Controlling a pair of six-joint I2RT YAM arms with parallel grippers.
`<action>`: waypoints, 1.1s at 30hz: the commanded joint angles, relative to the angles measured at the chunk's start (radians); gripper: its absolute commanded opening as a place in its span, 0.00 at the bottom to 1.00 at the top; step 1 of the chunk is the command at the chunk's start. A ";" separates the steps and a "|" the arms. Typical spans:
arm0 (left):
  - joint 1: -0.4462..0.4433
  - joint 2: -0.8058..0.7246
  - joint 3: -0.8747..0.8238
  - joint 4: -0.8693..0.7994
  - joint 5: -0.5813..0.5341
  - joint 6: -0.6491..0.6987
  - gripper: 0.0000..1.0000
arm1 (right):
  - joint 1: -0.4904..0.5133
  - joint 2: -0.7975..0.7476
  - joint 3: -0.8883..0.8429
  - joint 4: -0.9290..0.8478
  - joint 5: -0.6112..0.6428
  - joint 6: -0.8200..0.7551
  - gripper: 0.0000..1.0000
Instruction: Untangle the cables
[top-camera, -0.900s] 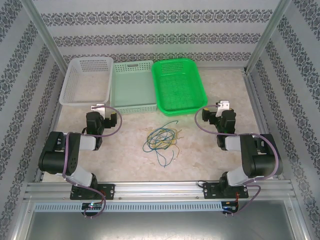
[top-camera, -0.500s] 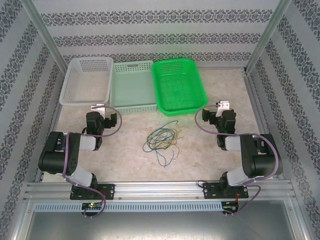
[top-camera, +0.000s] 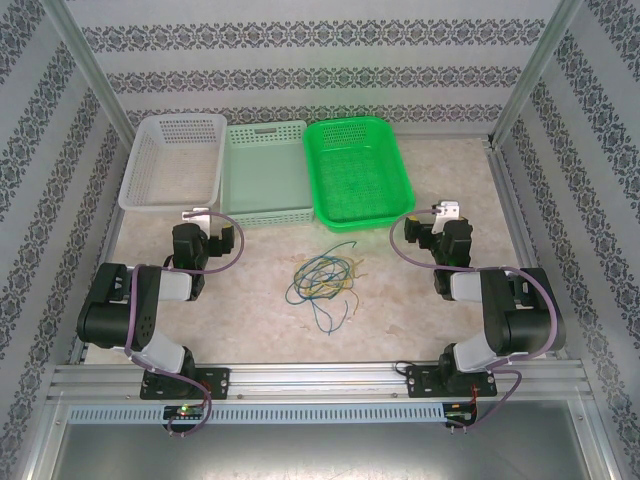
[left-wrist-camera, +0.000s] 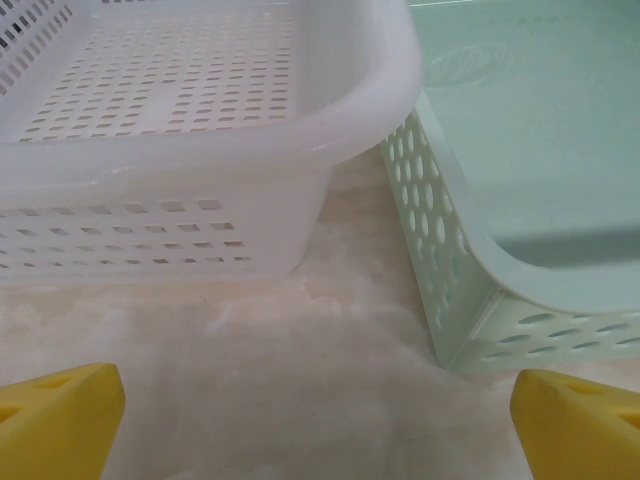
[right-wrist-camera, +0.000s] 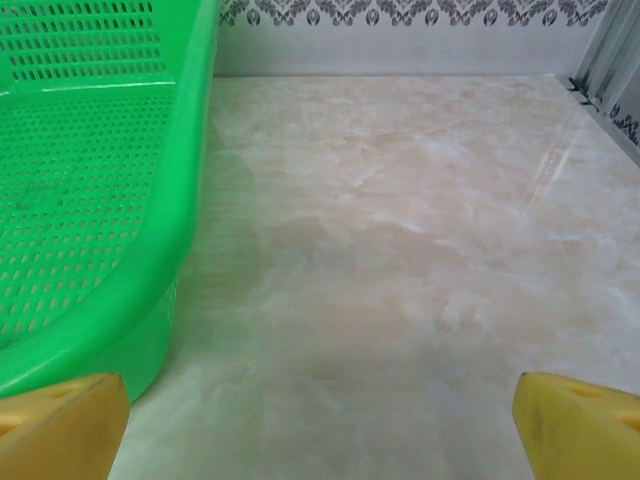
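Note:
The cables (top-camera: 322, 281), thin yellow, blue and dark green wires, lie in a loose tangle on the marble table between the two arms. My left gripper (top-camera: 196, 214) sits folded back at the left, well clear of the tangle, facing the white basket. Its yellow fingertips (left-wrist-camera: 60, 415) stand wide apart, open over bare table. My right gripper (top-camera: 446, 211) rests at the right, beside the green basket, also apart from the wires. It is open too, its yellow fingertips (right-wrist-camera: 580, 420) at the frame corners with nothing between them.
Three baskets stand in a row at the back: white (top-camera: 172, 165), pale mint (top-camera: 266, 175) and bright green (top-camera: 357, 172). The white basket (left-wrist-camera: 200, 120) and mint basket (left-wrist-camera: 520, 180) are close ahead of the left wrist; the green basket (right-wrist-camera: 90, 190) is left of the right wrist. Patterned walls enclose the table.

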 joint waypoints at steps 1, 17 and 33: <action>0.013 -0.020 0.027 -0.012 0.000 -0.014 1.00 | -0.008 -0.079 0.051 -0.093 0.018 0.028 0.97; -0.016 -0.487 0.215 -0.848 -0.032 -0.205 1.00 | 0.046 -0.338 0.282 -0.749 -0.116 0.166 0.88; -0.001 0.343 1.276 -1.488 0.036 -0.152 0.85 | 0.225 0.119 0.923 -1.185 -0.223 0.319 0.76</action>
